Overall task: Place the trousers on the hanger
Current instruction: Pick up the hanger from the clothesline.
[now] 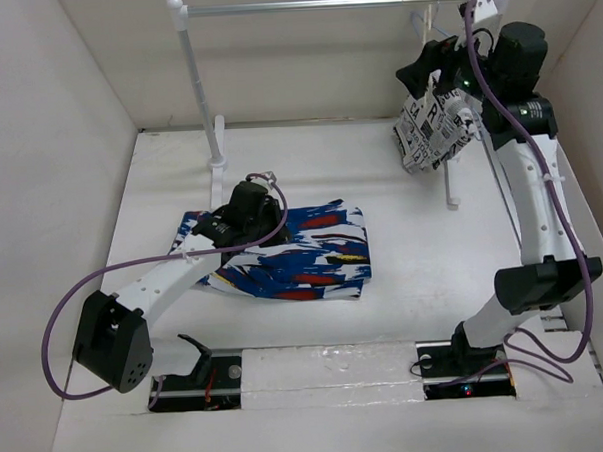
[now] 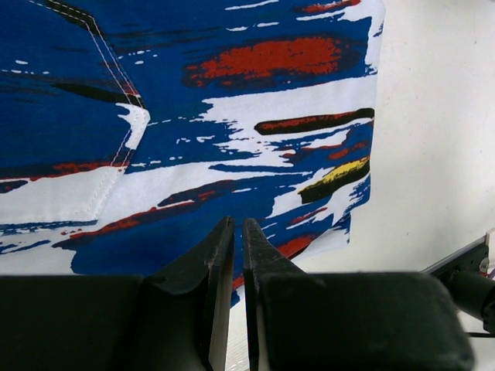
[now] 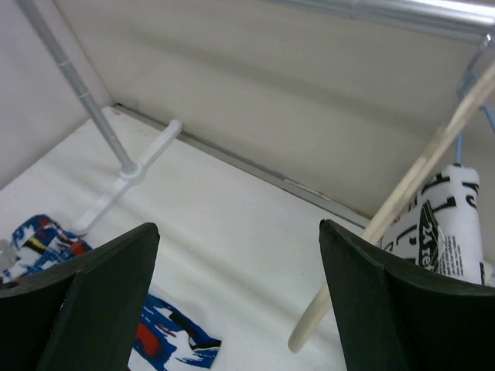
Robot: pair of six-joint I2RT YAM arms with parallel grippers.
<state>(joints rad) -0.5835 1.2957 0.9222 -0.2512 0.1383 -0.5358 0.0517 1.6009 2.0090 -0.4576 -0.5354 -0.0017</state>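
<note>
The task is at its very beginning, as I judge it. The trousers lie folded flat on the table, a little left of the middle and well apart from every edge, and no part of them is lifted. The left gripper hangs directly over their middle, toward the far side. In the left wrist view its two fingers are pressed almost together with only a thin slit, and no cloth shows between them, so it is closed and empty. The hanger is at the far right corner, below the rail. It appears there as a slanted pale wooden bar, just beside the newsprint cloth; it hangs from the rail by its hook. The right gripper is raised near it with the fingers spread wide, holding nothing. What is left is nearly everything: to grasp the trousers, to take the hanger, and to put the cloth over its bar.
</note>
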